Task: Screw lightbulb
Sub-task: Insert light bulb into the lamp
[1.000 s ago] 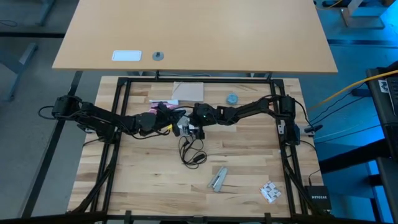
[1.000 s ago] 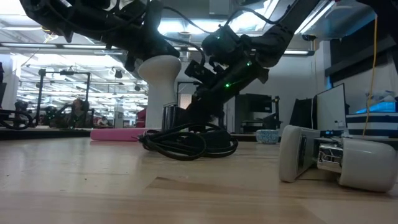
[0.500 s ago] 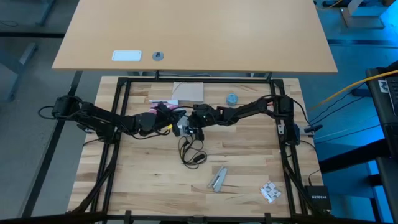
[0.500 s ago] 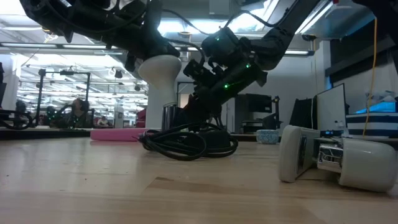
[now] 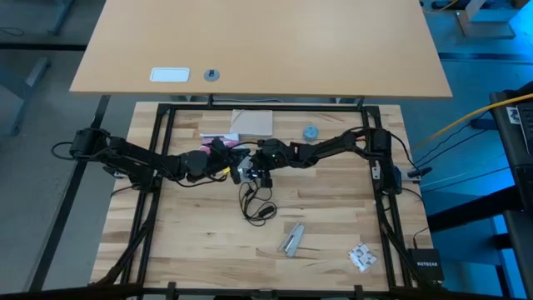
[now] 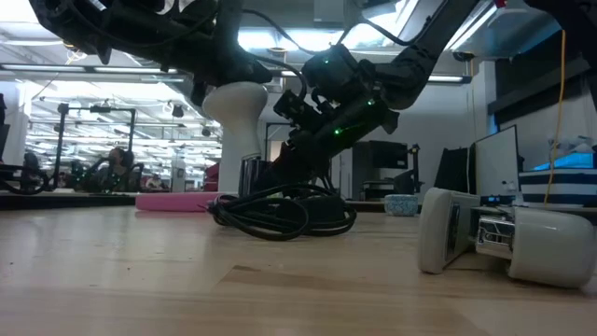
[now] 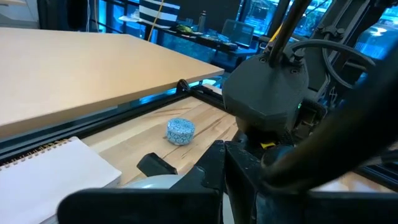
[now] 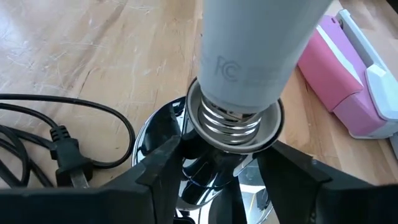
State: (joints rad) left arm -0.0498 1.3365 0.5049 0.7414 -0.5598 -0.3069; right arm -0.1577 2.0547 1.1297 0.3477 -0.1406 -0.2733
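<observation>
Your right claw (image 8: 214, 163) just closed onto the socket (image 8: 236, 127). Your left claw (image 5: 226, 158), at 9 o'clock, is shut, not holding the lightbulb (image 6: 237, 105).

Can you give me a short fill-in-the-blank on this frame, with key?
1. The lightbulb has its metal thread sitting in the silvery ____.
2. The right gripper has its fingers on either side of the socket, while the bulb's globe is near the shut ____ gripper.
3. The socket's power cord is coloured ____.
4. Beside the socket lies a ____ stapler.

Missing words: socket; left; black; pink
</observation>
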